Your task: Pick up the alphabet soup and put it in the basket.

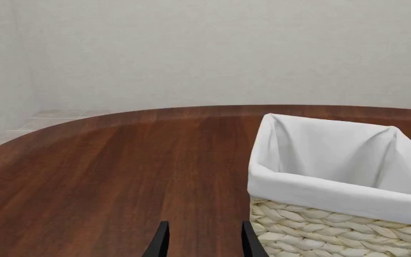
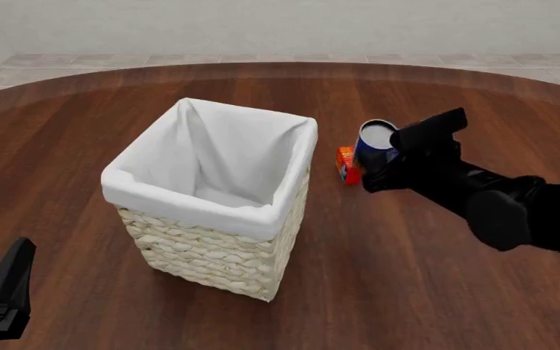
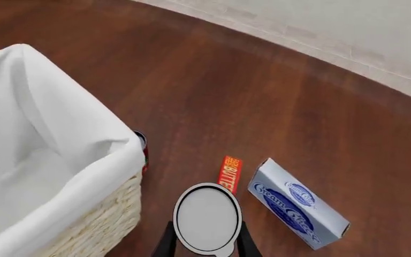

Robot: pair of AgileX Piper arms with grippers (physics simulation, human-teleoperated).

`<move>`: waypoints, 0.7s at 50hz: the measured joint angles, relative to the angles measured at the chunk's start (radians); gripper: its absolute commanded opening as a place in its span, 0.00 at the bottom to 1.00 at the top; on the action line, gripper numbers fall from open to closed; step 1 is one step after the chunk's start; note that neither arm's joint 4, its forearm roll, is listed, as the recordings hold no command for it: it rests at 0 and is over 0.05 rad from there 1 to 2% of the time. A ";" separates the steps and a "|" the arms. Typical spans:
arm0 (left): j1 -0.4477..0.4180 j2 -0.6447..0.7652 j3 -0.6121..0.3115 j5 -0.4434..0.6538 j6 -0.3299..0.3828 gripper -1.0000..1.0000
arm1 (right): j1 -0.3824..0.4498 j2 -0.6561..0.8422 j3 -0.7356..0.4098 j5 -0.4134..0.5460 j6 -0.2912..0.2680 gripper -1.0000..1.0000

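The alphabet soup (image 2: pixel 373 140), a small blue can with a silver-grey lid, is held in my right gripper (image 2: pixel 379 157) just right of the basket (image 2: pixel 198 205), and looks to be above the table. In the right wrist view the can's lid (image 3: pixel 207 216) sits between the two fingers, and the basket's white cloth rim (image 3: pixel 84 176) is beside it. The basket is cream wicker and holds nothing that I can see. My left gripper (image 2: pixel 4 287) is open and empty at the near left, with the basket well off to its right.
A small orange-red box (image 3: pixel 230 172) lies on the table beyond the can, also in the front view (image 2: pixel 346 165). A flat blue-and-white cream cheese box (image 3: pixel 297 204) lies next to it. A red can (image 3: pixel 143 148) peeks out behind the basket's corner.
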 measured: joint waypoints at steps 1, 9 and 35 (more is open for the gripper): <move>0.000 0.000 0.000 0.000 0.000 1.00 | -0.001 -0.005 -0.004 0.005 -0.002 0.00; 0.000 0.000 0.000 0.000 0.000 1.00 | -0.004 -0.045 -0.043 0.043 -0.021 0.00; 0.000 0.000 0.000 0.000 0.000 1.00 | 0.096 -0.038 -0.211 0.102 -0.052 0.00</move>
